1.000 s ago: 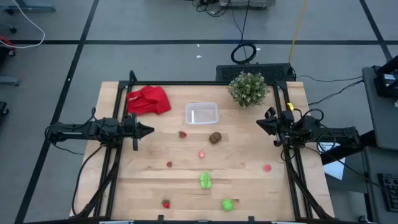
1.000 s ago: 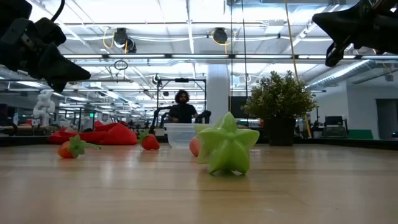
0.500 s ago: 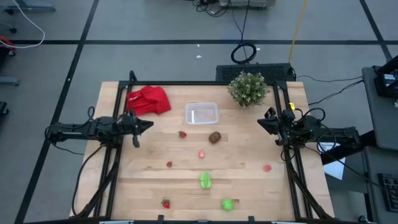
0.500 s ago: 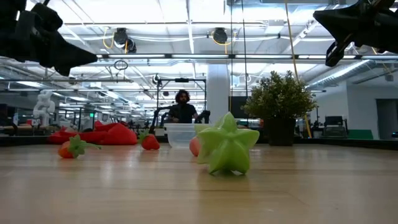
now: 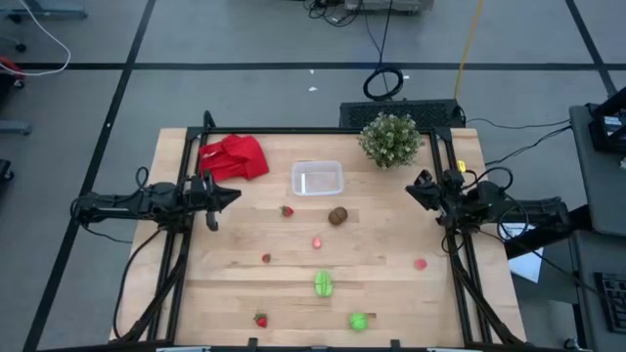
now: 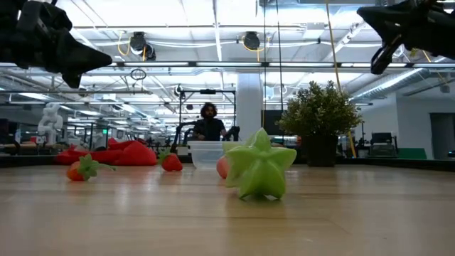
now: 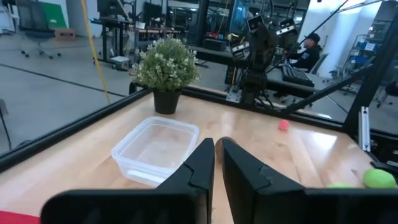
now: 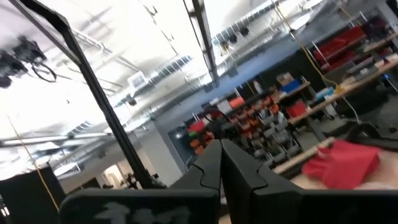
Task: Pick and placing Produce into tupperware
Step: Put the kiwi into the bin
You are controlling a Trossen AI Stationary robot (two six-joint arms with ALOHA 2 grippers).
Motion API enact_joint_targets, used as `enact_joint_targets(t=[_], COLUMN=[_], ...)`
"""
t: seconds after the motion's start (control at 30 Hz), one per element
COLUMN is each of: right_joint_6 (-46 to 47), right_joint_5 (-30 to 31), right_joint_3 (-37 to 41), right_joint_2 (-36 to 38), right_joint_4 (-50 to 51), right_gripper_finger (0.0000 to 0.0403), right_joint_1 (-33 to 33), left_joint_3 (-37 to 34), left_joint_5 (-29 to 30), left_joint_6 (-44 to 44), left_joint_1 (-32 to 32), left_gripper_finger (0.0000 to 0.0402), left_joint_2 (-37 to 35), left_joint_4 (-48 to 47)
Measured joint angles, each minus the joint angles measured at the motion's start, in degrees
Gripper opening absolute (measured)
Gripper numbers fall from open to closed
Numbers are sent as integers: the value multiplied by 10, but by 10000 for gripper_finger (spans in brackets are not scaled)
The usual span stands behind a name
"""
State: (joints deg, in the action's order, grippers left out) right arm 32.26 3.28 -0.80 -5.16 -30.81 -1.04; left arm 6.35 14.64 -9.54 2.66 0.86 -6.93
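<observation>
little has changed: left claw [image 5: 231, 198], closed and empty, has risen a little nearly in place; the tupperware [image 5: 317, 178] sits empty. right claw [image 5: 418, 187] closed, waiting at right edge. produce [image 5: 337, 216] all untouched on the counter [image 5: 391, 293]; no pick begun.

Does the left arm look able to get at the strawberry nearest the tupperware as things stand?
Probably yes: bare table lies between the shut left gripper and that strawberry, beside the tupperware.
</observation>
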Motion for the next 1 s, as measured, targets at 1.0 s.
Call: enact_joint_targets(t=[1.0], right_joint_6=[-392], right_joint_5=[-163], right_joint_3=[-517], right_joint_2=[-584], right_joint_4=[409], right_gripper_finger=[0], right_joint_1=[-93], left_joint_3=[220], left_joint_5=[100], left_joint_6=[33], left_joint_1=[0], left_gripper_finger=[33], left_joint_2=[129], left_joint_4=[-201])
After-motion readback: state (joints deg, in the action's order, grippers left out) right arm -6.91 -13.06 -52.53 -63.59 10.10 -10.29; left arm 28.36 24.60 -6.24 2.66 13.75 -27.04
